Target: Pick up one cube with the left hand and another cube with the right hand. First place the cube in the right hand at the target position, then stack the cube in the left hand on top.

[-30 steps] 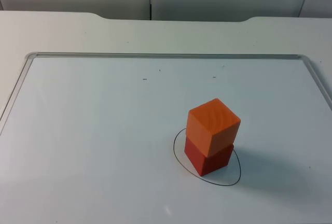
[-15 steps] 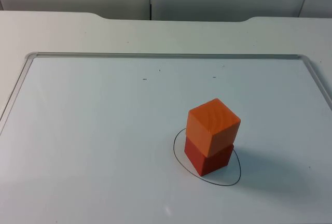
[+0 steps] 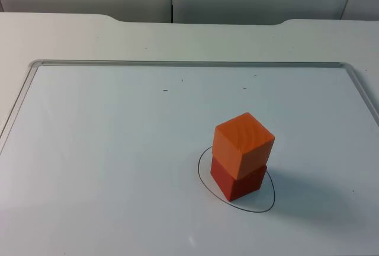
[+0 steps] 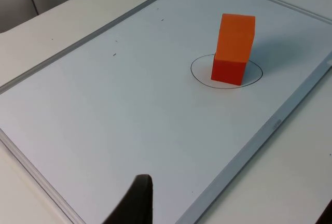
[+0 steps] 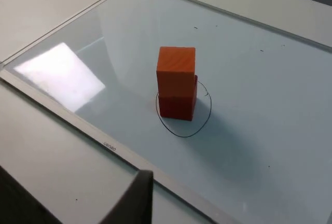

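From my left gripper (image 4: 137,203), jaws I cannot tell, across to the right gripper (image 5: 136,198), likewise, I see the lighter orange wooden cube (image 3: 244,143) stacked on the darker red-orange wooden cube (image 3: 239,180) inside the drawn black oval (image 3: 204,182) at five o'clock on the whiteboard (image 3: 106,149); both look light, rigid, best pinched on opposite flat faces.

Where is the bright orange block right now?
In the top view, the orange cube sits on top of the red cube, inside the drawn black circle on the whiteboard, right of its middle.
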You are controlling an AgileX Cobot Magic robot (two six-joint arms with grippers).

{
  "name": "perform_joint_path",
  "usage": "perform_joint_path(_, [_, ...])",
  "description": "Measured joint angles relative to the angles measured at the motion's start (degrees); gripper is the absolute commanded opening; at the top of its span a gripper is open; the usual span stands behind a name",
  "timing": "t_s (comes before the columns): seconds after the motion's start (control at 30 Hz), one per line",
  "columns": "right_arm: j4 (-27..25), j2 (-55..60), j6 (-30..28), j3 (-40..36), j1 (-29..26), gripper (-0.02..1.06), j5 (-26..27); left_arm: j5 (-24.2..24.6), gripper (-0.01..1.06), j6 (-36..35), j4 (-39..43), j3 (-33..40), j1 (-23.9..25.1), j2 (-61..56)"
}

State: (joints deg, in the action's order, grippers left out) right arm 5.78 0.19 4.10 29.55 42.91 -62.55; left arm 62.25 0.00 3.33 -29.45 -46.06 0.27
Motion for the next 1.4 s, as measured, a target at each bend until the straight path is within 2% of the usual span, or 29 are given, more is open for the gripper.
perform_joint_path(1.4, [-1.41, 0.00, -2.17, 0.00, 0.00, 1.05, 0.00, 0.00, 1.05, 0.00, 0.00, 0.00, 0.00, 0.00])
